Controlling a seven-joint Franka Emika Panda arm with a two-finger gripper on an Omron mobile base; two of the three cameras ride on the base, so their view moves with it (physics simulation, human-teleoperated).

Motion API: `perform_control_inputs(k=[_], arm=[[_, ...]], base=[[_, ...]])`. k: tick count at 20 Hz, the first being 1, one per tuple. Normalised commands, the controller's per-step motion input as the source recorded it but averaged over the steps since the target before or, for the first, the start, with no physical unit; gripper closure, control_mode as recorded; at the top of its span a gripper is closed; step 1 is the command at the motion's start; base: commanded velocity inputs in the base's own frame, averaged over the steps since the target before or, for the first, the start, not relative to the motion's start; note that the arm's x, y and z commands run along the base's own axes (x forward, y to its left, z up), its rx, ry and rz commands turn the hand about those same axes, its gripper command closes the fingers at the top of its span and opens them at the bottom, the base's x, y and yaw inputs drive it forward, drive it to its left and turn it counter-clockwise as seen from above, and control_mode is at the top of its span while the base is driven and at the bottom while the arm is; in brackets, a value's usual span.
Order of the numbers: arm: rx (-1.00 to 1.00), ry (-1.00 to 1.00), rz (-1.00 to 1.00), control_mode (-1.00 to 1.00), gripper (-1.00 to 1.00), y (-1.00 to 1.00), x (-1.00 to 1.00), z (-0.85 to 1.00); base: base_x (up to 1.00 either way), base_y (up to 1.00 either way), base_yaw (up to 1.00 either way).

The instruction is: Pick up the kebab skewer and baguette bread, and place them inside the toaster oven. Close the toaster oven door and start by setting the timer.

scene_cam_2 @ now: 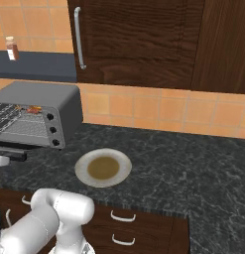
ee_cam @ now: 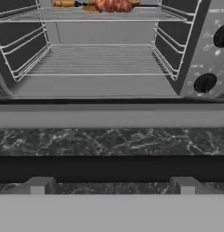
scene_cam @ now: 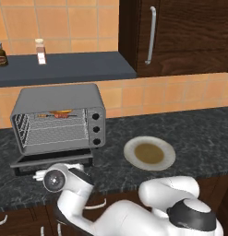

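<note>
Gripper [ee_cam: 111, 186] wide apart at toaster oven door's [ee_cam: 111, 118] outer edge, kebab skewer [ee_cam: 104, 5] seemingly top-rack.

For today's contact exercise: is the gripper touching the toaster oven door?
Cannot tell. In the hand view the gripper hovers near the lowered toaster oven door, but no gap or contact shows plainly.

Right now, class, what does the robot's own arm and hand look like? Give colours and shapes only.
The arm is glossy white, built from rounded, bulging segments, with dark grey caps at its joints. One cylindrical joint ends in a round grey disc. The hand carries two small, square, grey fingertips. No cables or markings are visible.
</note>
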Motion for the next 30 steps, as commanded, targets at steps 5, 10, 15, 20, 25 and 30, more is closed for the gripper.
perform_control_inputs(k=[5, 10, 15, 20, 25, 30], arm=[[0.00, 0.00, 0.00, -1.00, -1.00, 0.00, 0.36, 0.57], [0.00, 0.00, 0.00, -1.00, -1.00, 0.00, 0.38, 0.51], [0.00, 0.00, 0.00, -1.00, -1.00, 0.00, 0.43, 0.45], [0.00, 0.00, 0.00, -1.00, -1.00, 0.00, 0.40, 0.37], [0.00, -0.01, 0.00, -1.00, -1.00, 0.00, 0.33, 0.06], [0.00, -0.12, 0.00, -1.00, -1.00, 0.00, 0.04, -0.01]], base=[[0.00, 0.00, 0.00], [0.00, 0.00, 0.00], [0.00, 0.00, 0.00], [0.00, 0.00, 0.00], [0.00, 0.00, 0.00], [0.00, 0.00, 0.00]])
